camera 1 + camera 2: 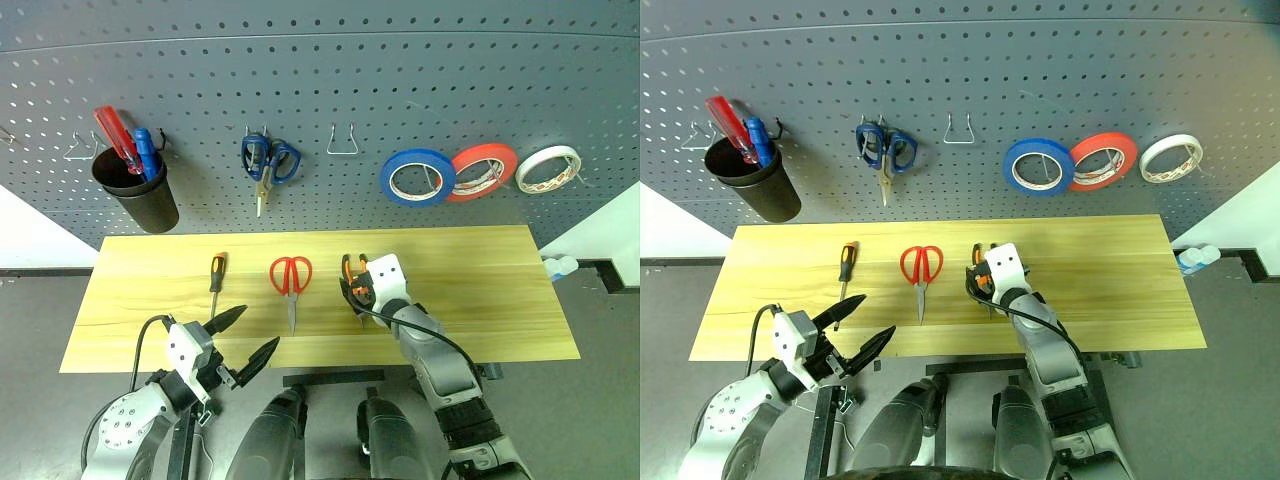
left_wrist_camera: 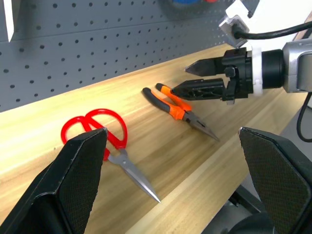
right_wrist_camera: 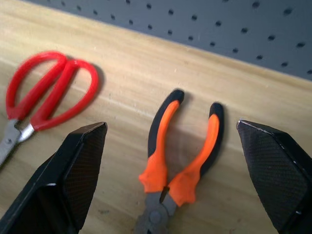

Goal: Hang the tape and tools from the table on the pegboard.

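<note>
Left eye view: wooden table [image 1: 480,290] below grey pegboard [image 1: 400,80]; both end effectors [image 1: 243,340] [image 1: 352,290] gape empty.

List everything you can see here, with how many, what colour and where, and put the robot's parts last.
pegboard: 1, dark grey, behind the table
table: 1, light wood, below the pegboard
blue tape: 1, blue, hung on the pegboard
red tape: 1, red-orange, hung beside the blue tape
white tape: 1, white, hung right of the red tape
blue scissors: 1, blue handles, hung on the pegboard
cup: 1, black, on the pegboard, holding a red and a blue screwdriver
empty hook: 1, metal, right of the blue scissors
screwdriver: 1, orange and black, on the table
red scissors: 1, red handles, on the table
pliers: 1, orange and black, on the table
left hand: open, at the table's front edge
right hand: open, over the pliers
</note>
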